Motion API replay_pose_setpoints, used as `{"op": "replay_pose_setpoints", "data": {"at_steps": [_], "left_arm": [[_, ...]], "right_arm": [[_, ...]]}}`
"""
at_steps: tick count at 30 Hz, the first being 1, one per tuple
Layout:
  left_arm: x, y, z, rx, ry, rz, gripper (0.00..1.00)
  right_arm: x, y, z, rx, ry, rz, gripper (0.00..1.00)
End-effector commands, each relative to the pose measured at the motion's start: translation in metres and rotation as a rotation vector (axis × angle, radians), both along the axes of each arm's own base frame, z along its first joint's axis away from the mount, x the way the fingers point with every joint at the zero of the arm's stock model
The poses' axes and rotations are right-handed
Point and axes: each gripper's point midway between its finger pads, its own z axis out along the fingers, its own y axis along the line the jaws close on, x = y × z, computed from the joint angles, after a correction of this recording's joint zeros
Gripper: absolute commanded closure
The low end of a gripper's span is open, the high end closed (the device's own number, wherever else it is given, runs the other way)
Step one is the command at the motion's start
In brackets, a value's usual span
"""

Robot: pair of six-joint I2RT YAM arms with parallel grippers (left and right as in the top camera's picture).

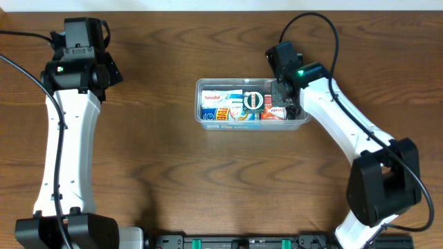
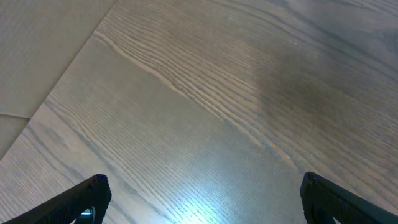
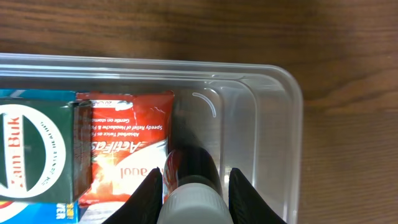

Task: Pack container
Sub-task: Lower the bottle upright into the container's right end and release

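The clear plastic container [image 1: 201,104] stands at the table's middle right and holds several small boxes. My right gripper [image 1: 282,97] reaches into its right end. In the right wrist view the gripper [image 3: 194,175] is shut on a dark bottle with a white cap [image 3: 194,202], held inside the container [image 3: 292,112] just right of a red box [image 3: 127,143]. A green Zam-Buk box [image 3: 37,152] lies left of the red box. My left gripper [image 1: 83,34] is at the far left, open and empty over bare wood [image 2: 205,183].
Inside the container there are also a white and blue box [image 1: 216,99] and an orange box [image 1: 218,115] at its left end. The wooden table [image 1: 159,173] surrounds the container. A black rail runs along the front edge [image 1: 242,242].
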Motion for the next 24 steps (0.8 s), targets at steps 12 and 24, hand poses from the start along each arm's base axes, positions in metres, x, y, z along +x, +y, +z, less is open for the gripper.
{"op": "replay_pose_setpoints", "data": {"at_steps": [12, 24], "left_arm": [[-0.001, 0.005, 0.006, 0.021, -0.008, 0.014, 0.02], [-0.001, 0.005, 0.006, 0.021, -0.008, 0.014, 0.02]], "right_arm": [[0.004, -0.016, -0.001, -0.01, -0.004, -0.055, 0.82], [0.008, -0.022, -0.001, 0.03, -0.014, -0.114, 0.85]]}}
